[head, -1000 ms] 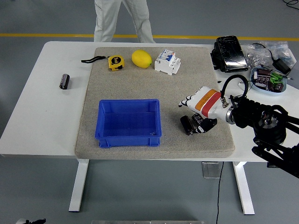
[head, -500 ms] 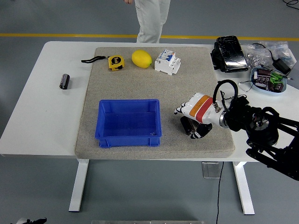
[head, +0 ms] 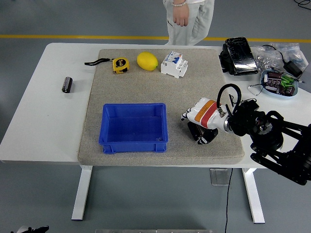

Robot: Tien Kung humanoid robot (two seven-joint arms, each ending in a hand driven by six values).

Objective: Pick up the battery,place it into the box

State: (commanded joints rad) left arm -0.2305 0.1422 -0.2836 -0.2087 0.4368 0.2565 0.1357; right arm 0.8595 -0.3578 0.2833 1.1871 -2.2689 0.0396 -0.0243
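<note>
A black cylindrical battery lies on the grey mat, right of the blue box. My right hand, white with an orange and red band, comes in from the right and sits low over it. Its fingers reach out over the battery, which still rests on the mat and is partly hidden under the palm. The blue box is open and empty, a short way to the left of the hand. A second black battery lies on the bare white table at the far left. My left arm is out of view.
A yellow tape measure, a lemon and a white circuit breaker lie along the mat's far edge. A black device, a bag and a tray of parts sit at the right. A person stands at the far side.
My right hand has moved left and down over the battery. The person at the far side has walked to the right.
</note>
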